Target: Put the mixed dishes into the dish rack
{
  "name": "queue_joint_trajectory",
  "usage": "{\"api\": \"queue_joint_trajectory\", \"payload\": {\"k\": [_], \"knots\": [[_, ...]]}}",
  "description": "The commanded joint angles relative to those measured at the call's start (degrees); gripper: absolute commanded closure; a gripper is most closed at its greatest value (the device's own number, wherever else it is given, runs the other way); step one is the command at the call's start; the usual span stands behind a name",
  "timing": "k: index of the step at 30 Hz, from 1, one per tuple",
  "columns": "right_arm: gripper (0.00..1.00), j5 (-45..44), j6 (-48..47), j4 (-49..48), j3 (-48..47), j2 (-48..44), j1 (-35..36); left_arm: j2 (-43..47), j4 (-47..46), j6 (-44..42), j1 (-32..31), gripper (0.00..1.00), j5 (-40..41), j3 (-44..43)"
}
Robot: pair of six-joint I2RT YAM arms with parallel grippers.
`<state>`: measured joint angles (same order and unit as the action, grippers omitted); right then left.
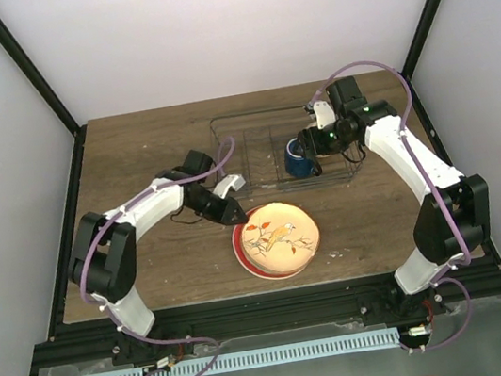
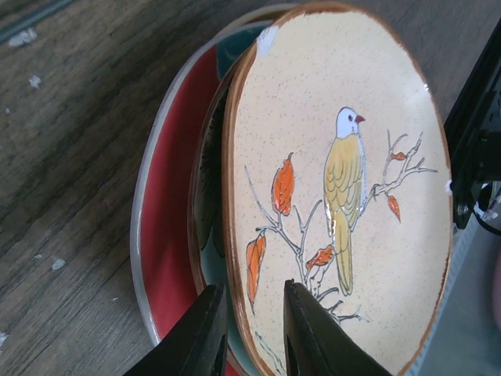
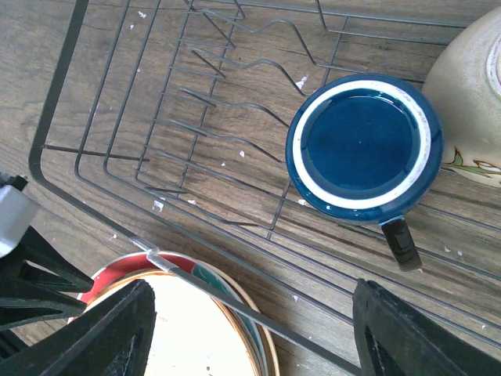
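left gripper (image 2: 252, 288): part open around the back-left rim of the bird-print plate (image 2: 344, 196), one finger above the rim and one under it.
bird-print plate: cream-yellow with a brown rim, lying on top of the stack. The back-left edge looks raised, and a dark gap is seen under it.
stack: the red plate (image 2: 168, 235) is at the bottom, flat on the desk (image 1: 133, 168). At least one more plate edge is seen between the red plate and the bird-print plate, teal with a brown rim. The stack is placed just in front of the dish rack (image 1: 245, 151), outside it.
right gripper (image 3: 254, 286): fingers spread wide, nothing held. It is positioned over the dish rack, by the blue mug.
blue mug (image 3: 360, 145): seated inside the rack on the wire floor, beside the plate dividers. A round face with a pale ring is turned up, and the handle is pointed toward the near side of the rack. Whether it stands upright or inverted can't be told.
cream bowl (image 3: 470, 94): seen only in the right wrist view, just beside the mug and on the rack side. It is cropped by the frame, and contact with the mug can't be told.
plate slots: no plate is seated in the dividers.
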<state>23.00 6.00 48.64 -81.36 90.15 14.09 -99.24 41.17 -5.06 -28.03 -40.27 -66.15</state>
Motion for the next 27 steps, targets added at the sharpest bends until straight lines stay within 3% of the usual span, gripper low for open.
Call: {"api": "queue_joint_trajectory", "payload": {"k": [1,9,27], "knots": [[0.30,-0.39,-0.75,0.80,-1.41,-0.16,0.40,-1.84,0.40,-1.72,-0.87,0.78,0.26,-0.92],[0.29,-0.01,-0.77,0.58,-1.52,0.41,0.30,-2.57,0.58,-2.19,-1.65,0.65,0.09,-1.31],[0.29,-1.25,-1.03,1.13,-0.97,0.53,0.32,-8.03,2.16,-3.89,-3.75,0.72,-1.39,-4.85]]}}
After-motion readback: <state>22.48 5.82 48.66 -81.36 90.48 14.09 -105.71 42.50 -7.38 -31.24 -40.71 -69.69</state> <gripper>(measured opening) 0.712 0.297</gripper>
